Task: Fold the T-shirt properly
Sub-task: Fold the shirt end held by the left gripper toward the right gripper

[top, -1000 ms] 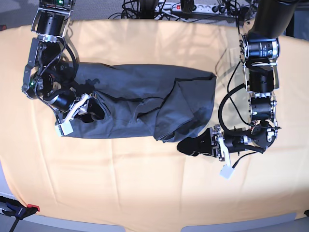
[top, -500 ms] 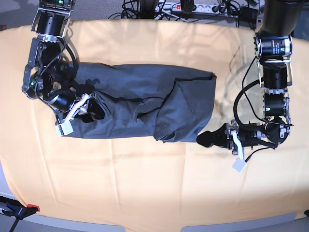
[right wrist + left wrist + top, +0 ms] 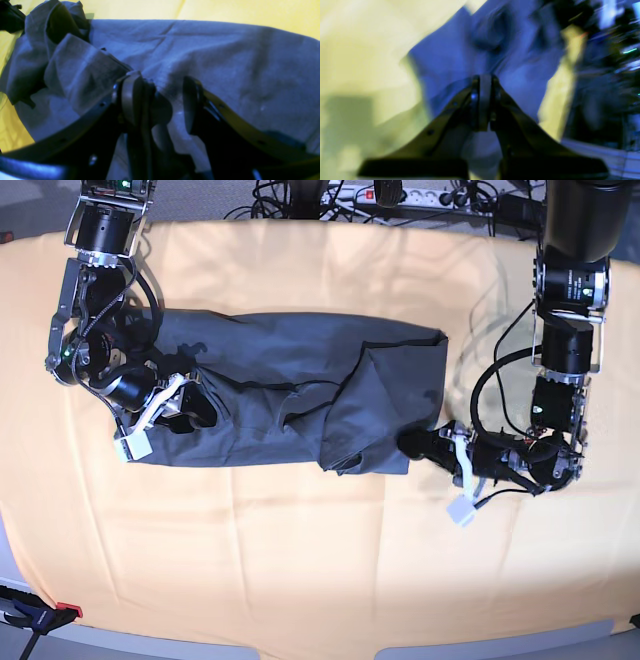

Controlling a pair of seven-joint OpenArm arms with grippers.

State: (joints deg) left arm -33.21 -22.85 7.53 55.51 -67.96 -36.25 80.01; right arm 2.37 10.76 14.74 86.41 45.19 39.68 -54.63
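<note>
The right gripper rests on the left end of the T-shirt, jaws parted with cloth lying between them, not clamped; the shirt lies crumpled across the orange-yellow cloth, light, limp, likely to sag, best pinched at hems or corners; the left gripper, jaws pressed together, pinches its lower right corner.
</note>
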